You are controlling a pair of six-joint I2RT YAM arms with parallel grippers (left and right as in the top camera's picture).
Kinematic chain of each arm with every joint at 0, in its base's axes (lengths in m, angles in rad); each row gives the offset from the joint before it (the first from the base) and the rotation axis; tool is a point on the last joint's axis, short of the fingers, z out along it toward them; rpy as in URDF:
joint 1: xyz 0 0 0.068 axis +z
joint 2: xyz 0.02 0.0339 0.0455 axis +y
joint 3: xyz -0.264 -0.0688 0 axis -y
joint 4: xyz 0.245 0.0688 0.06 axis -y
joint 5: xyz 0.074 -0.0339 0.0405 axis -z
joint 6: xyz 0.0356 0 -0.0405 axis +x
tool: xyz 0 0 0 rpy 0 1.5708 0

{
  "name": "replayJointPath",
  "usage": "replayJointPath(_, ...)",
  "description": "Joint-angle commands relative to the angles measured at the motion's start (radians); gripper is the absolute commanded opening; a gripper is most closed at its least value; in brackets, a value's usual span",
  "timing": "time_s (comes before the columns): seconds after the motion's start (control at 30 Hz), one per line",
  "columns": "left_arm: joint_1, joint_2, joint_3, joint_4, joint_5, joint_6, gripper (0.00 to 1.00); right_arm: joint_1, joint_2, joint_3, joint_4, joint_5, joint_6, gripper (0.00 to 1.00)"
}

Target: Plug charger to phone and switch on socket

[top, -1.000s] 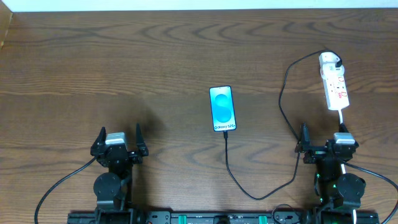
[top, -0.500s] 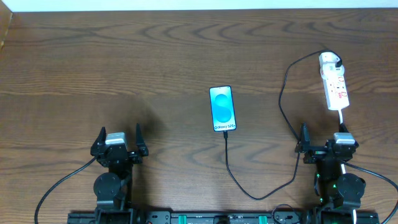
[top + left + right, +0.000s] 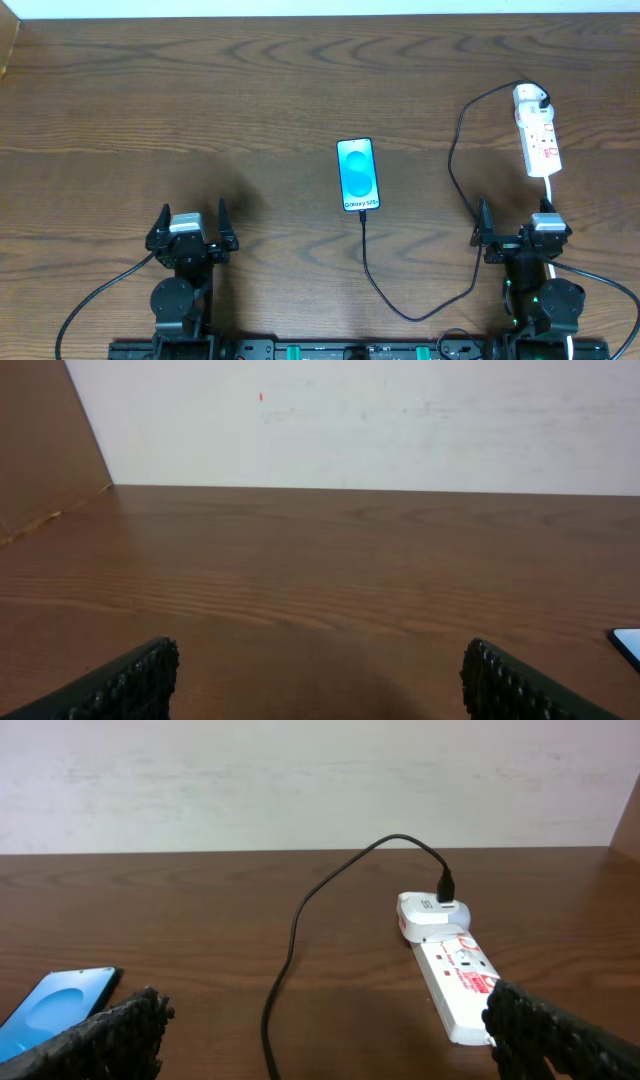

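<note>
socket (image 3: 538,140): light, rigid, may skid; press straight down on top.
left tool (image 3: 192,212): spread, empty.
right tool (image 3: 516,210): spread, empty.

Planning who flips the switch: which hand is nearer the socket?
The right hand: the socket lies just ahead of it. The left hand sits on the far side of the phone.

Cyan-screened phone (image 3: 358,175) flat mid-table, black charger cable (image 3: 292,935) from its near edge to white socket (image 3: 540,135)
</note>
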Motion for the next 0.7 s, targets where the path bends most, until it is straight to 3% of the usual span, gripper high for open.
replayJointPath(0.0, 0.005, -0.006, -0.024, -0.032, -0.002, 0.010, 0.90, 0.006, -0.007, -0.002, -0.005, 0.012, 0.006, 0.99)
replayJointPath(0.67, 0.005, -0.006, -0.024, -0.032, -0.002, 0.010, 0.90, 0.048, -0.007, -0.002, -0.005, 0.012, 0.006, 0.99)
